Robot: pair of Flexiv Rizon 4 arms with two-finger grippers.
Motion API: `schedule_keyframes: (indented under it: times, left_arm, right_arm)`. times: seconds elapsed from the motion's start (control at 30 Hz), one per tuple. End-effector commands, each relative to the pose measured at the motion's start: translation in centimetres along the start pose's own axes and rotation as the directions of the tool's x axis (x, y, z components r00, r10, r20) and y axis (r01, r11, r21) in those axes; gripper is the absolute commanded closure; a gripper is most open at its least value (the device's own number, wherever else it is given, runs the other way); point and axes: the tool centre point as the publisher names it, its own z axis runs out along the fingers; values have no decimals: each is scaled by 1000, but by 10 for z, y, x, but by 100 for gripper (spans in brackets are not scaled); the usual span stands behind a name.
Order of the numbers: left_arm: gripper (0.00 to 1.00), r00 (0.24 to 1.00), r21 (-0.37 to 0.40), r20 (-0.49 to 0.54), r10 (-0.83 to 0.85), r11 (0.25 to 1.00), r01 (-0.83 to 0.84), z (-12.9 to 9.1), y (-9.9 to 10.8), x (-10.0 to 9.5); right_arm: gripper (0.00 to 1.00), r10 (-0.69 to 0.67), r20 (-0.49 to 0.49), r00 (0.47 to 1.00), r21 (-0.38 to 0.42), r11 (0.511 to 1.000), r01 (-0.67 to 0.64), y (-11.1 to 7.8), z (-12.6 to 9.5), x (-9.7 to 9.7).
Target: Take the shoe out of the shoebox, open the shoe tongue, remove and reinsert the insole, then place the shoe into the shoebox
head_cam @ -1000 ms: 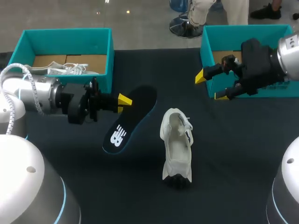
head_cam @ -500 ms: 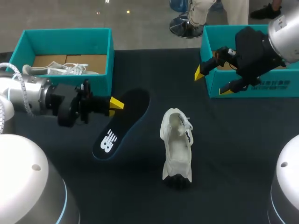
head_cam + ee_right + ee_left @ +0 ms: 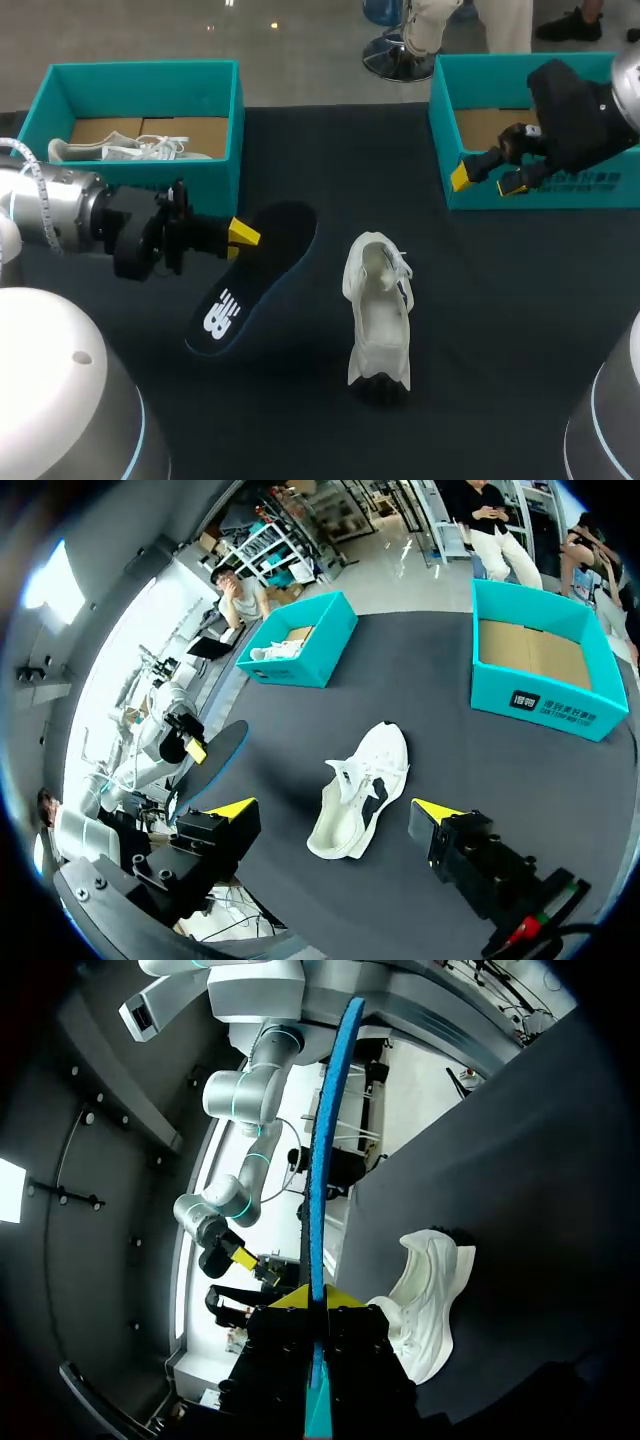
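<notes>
Head view, black foam insole (image 3: 250,275): drawn left, away from the white laced sneaker (image 3: 378,310), clamped in the left hand (image 3: 238,234); I judge reinsertion comes next.
Head view, right hand (image 3: 487,178): pulled back to the teal cardboard shoebox (image 3: 441,130), which opens the surface (image 3: 480,300) around the sneaker.
Left wrist view, insole: edge-on in the grip.
Right wrist view, right hand: fingers apart, empty.

Flat foam insole (image 3: 250,280): black face, white logo mark; edge shows blue in left wrist view. Low knit shoe (image 3: 378,315): white, dark side patch. Left cardboard shoebox (image 3: 140,72) and right cardboard shoebox (image 3: 446,130): teal walls, brown floors. Table cloth (image 3: 500,330): black. Gripper fingertips (image 3: 243,234): yellow.
</notes>
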Motion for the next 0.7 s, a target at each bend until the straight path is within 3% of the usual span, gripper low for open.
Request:
schedule_keyframes:
  times: [0.03,0.1,0.4,0.7]
  left_arm:
    - [100,1000,1,-3,2,1000,-2,0,-5,0]
    - [100,1000,4,-6,4,1000,-4,0,-6,0]
    - [100,1000,2,-9,5,1000,-5,1,-10,1]
    - [100,1000,16,-11,-18,1000,19,2,-14,3]
  right_arm:
    - [0,-28,24,999,-19,999,29,-21,-30,-7]
    - [0,-23,66,998,-11,1000,24,-20,-39,-4]
    - [0,-23,66,998,-11,1000,24,-20,-39,-4]
    - [0,-115,129,985,99,990,103,-37,-47,-11]
